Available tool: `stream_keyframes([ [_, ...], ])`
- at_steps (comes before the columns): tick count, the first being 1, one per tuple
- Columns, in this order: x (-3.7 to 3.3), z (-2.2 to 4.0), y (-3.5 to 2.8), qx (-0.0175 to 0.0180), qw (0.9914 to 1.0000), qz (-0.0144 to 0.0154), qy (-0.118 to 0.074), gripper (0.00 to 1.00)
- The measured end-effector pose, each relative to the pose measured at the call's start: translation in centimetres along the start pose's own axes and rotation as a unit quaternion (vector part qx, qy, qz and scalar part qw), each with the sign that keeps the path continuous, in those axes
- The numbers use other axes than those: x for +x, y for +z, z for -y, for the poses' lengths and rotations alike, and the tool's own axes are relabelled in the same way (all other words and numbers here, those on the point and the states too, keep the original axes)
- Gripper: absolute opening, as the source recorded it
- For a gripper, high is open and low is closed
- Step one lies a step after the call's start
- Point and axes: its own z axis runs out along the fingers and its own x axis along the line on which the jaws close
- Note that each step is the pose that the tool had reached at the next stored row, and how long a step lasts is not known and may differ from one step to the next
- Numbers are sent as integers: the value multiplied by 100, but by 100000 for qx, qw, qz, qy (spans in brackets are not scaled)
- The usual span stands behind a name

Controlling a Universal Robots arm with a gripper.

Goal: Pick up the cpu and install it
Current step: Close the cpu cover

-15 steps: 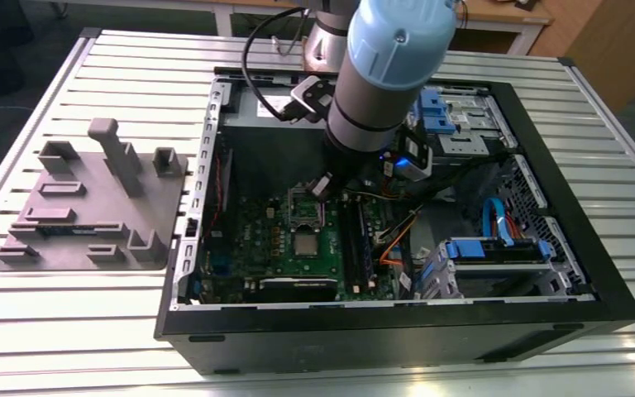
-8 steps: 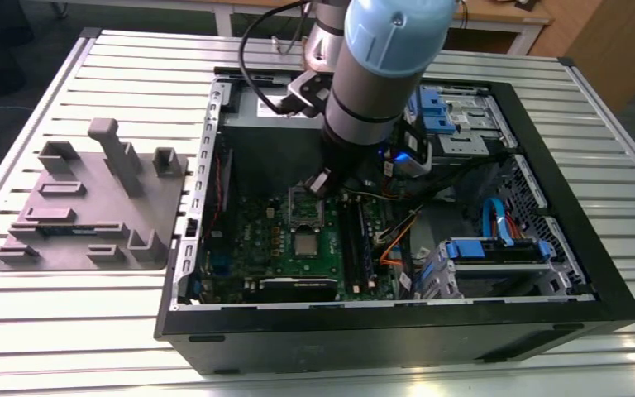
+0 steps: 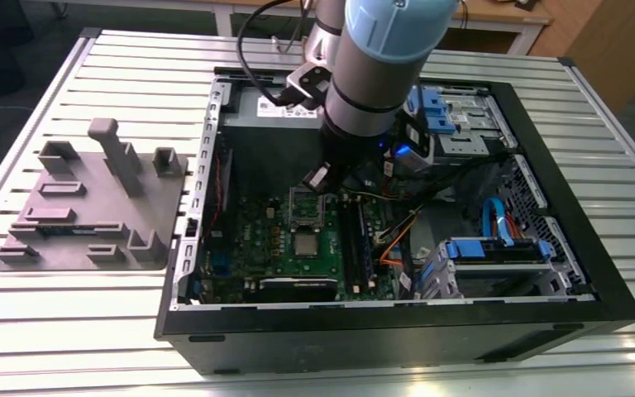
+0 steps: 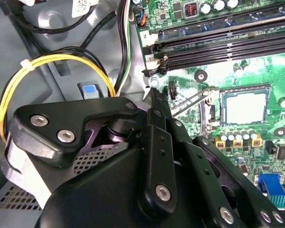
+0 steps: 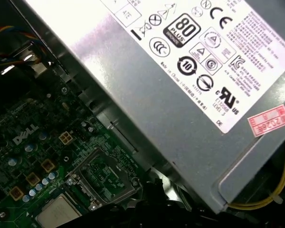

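A: Where's the cpu (image 3: 307, 245) sitting?

B: Flat on the green motherboard (image 3: 254, 236) inside the open computer case (image 3: 615, 308), which is lying on the slatted table (image 3: 53, 331). In both wrist views it's showing as a silver square (image 4: 245, 107) (image 5: 58, 213).

A: Gripper (image 3: 320, 184)?

B: Hanging inside the case at about 12 o'clock from the cpu in the exterior view, near it but not touching. An open socket frame (image 3: 305, 208) is lying between them.

A: Jaws spread or pinching?

B: Shut. Nothing visible in the grip.

A: Anything else?

B: The gray power supply (image 5: 180, 90) is sitting close beside the socket in the first wrist view.
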Motion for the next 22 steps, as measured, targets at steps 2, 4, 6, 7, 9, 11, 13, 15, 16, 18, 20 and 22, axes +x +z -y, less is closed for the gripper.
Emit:
stream_keyframes([
  [2,-1,-5,-21,86,100000,-86,4,11],
  [4,-3,-9,-37,323,99999,-329,18,11],
  [6,-2,-13,-54,700,99995,-737,42,11],
  [7,-3,-14,-61,897,99991,-945,50,11],
  [9,-3,-18,-76,1139,99986,-1209,64,11],
  [11,-3,-22,-93,1242,99984,-1321,70,11],
  [13,-3,-27,-108,1307,99982,-1384,75,11],
  [15,-2,-32,-117,1389,99980,-1457,82,11],
  [16,-1,-34,-120,1468,99977,-1542,85,11],
  [18,1,-36,-123,1761,99967,-1864,83,11],
  [20,2,-38,-125,2076,99954,-2210,58,11],
  [22,3,-40,-130,2307,99943,-2461,36,11],
])
